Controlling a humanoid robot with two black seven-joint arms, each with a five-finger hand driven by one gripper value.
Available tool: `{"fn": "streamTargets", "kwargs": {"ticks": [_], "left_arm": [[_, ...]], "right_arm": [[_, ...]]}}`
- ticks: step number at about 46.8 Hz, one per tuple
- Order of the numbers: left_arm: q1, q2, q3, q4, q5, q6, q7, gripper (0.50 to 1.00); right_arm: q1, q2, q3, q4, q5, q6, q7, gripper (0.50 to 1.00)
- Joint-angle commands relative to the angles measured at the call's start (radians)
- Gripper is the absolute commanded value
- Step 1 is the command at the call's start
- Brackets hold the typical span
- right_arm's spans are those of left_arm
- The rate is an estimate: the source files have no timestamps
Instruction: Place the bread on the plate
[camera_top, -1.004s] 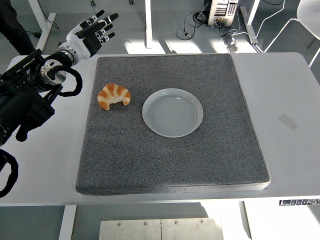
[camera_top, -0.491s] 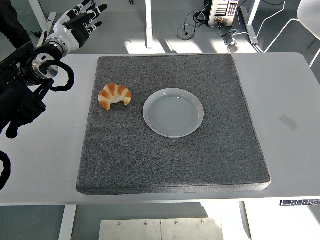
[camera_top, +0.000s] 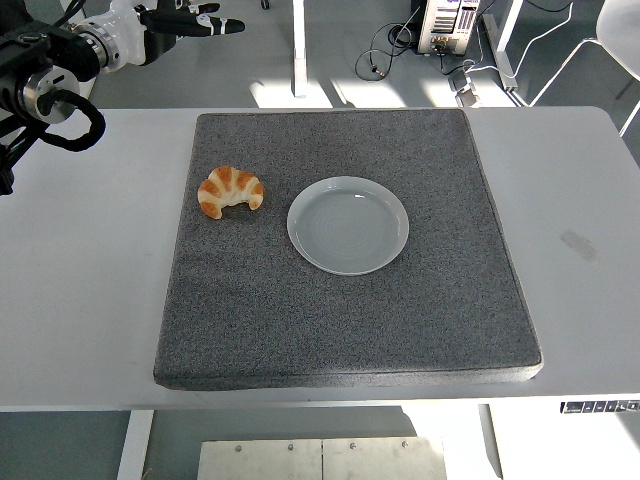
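My left hand, fingers spread and empty, hovers beyond the table's far-left corner; croissant lies left of plate.

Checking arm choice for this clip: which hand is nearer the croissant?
Left. The left hand is raised beyond the table's far-left corner, apart from the croissant; the right hand is out of view.

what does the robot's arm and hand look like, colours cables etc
Only the left arm shows: black, boxy links with a round silver joint and a looping black cable. Its robot hand has a white wrist and palm section and black fingers with small pale bands. No sleeve or readable markings are visible.
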Motion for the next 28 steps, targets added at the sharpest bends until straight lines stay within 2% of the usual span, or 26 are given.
{"fn": "streamTargets", "kwargs": {"ticks": [1, 8, 11, 24, 28], "left_arm": [[-0.010, 0.020, 0.064, -0.044, 0.058, 0.009, 0.002, 0.980], [-0.031, 0.066, 0.203, -0.107, 0.164, 0.009, -0.014, 0.984], [-0.059, 0.083, 0.220, -0.121, 0.230, -0.002, -0.023, 0.984], [-0.067, 0.143, 0.294, -0.259, 0.568, 0.000, -0.014, 0.978], [-0.076, 0.149, 0.332, -0.267, 0.664, -0.002, -0.008, 0.978]], "right_arm": [[0.001, 0.000, 0.000, 0.001, 0.000, 0.000, 0.000, 1.000], [0.003, 0.000, 0.000, 0.003, 0.000, 0.000, 0.000, 1.000], [0.008, 0.000, 0.000, 0.003, 0.000, 0.000, 0.000, 1.000], [0.012, 0.000, 0.000, 0.001, 0.000, 0.000, 0.000, 1.000], [0.014, 0.000, 0.000, 0.001, 0.000, 0.000, 0.000, 1.000]]}}
